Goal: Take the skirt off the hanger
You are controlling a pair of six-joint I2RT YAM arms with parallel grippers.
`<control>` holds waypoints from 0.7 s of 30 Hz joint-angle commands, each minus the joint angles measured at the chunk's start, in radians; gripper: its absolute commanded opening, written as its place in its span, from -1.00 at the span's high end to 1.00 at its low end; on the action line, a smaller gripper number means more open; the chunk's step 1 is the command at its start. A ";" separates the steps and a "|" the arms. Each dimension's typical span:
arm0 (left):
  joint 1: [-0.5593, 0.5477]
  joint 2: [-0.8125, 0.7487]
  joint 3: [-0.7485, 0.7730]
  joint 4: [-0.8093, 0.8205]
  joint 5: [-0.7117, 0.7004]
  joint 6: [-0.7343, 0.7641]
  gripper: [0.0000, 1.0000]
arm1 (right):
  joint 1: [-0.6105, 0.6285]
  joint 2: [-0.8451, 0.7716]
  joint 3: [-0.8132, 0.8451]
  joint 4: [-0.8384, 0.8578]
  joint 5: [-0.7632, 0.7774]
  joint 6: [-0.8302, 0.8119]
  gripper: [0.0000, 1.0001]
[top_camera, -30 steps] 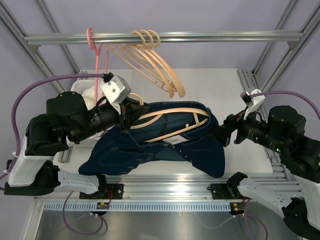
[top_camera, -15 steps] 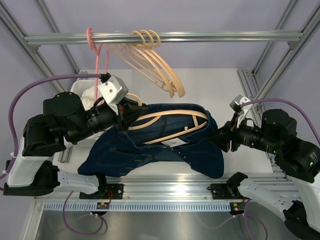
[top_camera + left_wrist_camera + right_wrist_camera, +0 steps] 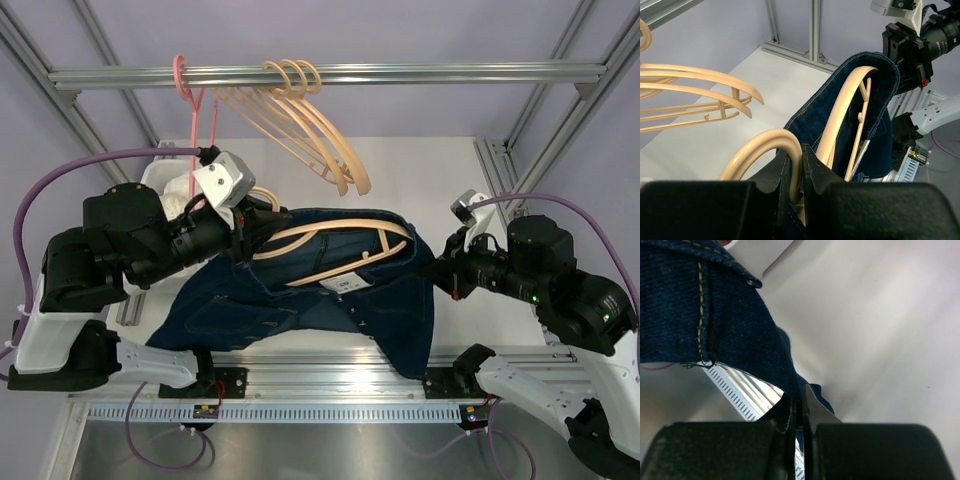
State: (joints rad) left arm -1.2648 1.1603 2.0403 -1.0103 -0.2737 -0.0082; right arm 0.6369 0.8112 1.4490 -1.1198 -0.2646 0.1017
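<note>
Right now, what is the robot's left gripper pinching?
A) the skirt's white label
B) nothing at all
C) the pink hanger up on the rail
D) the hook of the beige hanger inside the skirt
D: in the left wrist view the left gripper is shut on the curved hook of the beige hanger, whose arm runs inside the denim skirt.
</note>
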 commanded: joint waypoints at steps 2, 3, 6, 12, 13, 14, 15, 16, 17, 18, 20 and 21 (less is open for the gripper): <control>0.001 -0.036 0.038 0.105 -0.110 -0.010 1.00 | 0.006 -0.003 0.019 -0.032 0.269 0.059 1.00; 0.001 -0.059 0.029 0.110 -0.134 -0.021 1.00 | 0.006 -0.001 0.028 -0.040 0.362 0.069 1.00; 0.001 -0.118 -0.054 0.168 -0.231 -0.029 1.00 | 0.004 -0.004 0.070 -0.078 0.625 0.196 1.00; 0.001 -0.234 -0.140 0.288 -0.174 -0.033 1.00 | 0.006 0.011 0.085 -0.104 0.635 0.339 1.00; 0.001 -0.231 -0.140 0.306 -0.147 -0.038 1.00 | 0.006 0.009 0.077 -0.048 0.577 0.316 1.00; 0.001 -0.228 -0.138 0.314 -0.136 -0.042 1.00 | 0.006 0.002 0.050 -0.013 0.495 0.319 1.00; 0.001 -0.220 -0.140 0.329 -0.125 -0.055 1.00 | 0.006 -0.009 0.041 0.033 0.460 0.320 1.00; 0.002 -0.214 -0.149 0.346 -0.096 -0.064 1.00 | 0.006 -0.007 0.034 0.060 0.405 0.279 1.00; 0.001 -0.208 -0.164 0.373 -0.076 -0.075 1.00 | 0.006 0.005 0.019 0.083 0.204 0.247 1.00; 0.001 -0.209 -0.220 0.463 -0.015 -0.091 1.00 | 0.006 0.053 0.024 0.077 0.071 0.230 1.00; 0.002 -0.199 -0.268 0.554 0.049 -0.108 1.00 | 0.004 0.106 0.036 0.043 0.017 0.230 1.00; 0.001 -0.185 -0.279 0.615 0.080 -0.124 1.00 | 0.006 0.112 0.027 0.058 0.008 0.246 1.00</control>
State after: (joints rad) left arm -1.2655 0.9565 1.7977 -0.6682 -0.3176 -0.0875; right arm 0.6456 0.8539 1.4811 -1.0973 -0.0605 0.3653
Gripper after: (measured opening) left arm 0.125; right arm 0.034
